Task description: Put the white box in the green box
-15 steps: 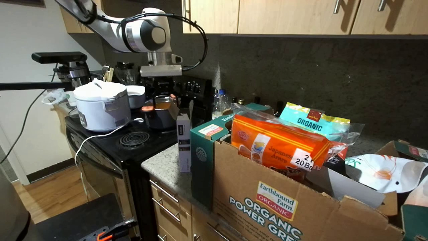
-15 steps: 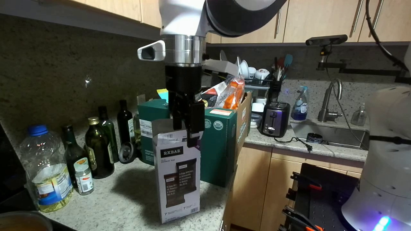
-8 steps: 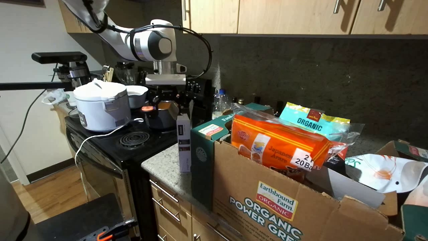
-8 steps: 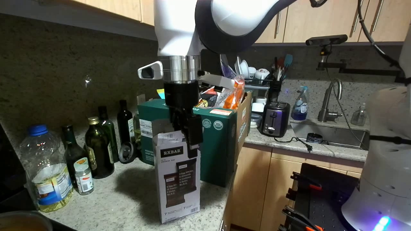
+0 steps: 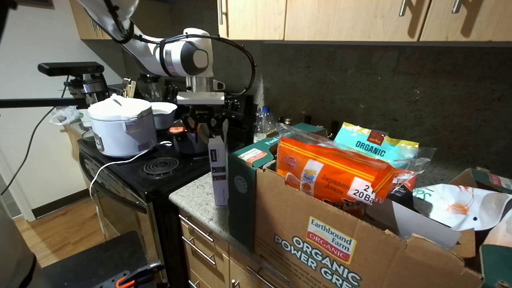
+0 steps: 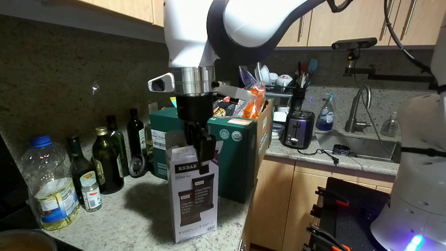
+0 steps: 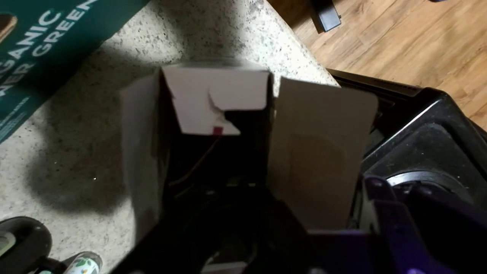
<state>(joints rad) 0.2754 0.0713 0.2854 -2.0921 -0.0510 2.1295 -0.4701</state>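
After the gripper [image 5: 207, 136] had descended further, the white box [image 6: 193, 200] leaned slightly toward the stove [image 5: 132, 176], its base on the counter [image 6: 139, 216] near the green box [image 6: 235, 167]. The fingers [image 6: 206, 150] stood apart; contact was likely, but clamping was apparently required before transfer.

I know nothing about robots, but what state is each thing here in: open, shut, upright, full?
White box: standing, perhaps leaning slightly; top flaps open.
Green box: open-topped, packages sticking out.
End effector: open, at the white box's top.
Cooker: lid on.
Oil jug: upright, capped, partly full.
Bottles: upright.
Burner: not glowing.
Cupboards: shut.
Drawers: shut.
Tap: no water visibly running.
Toaster: upright; on or off, unclear.
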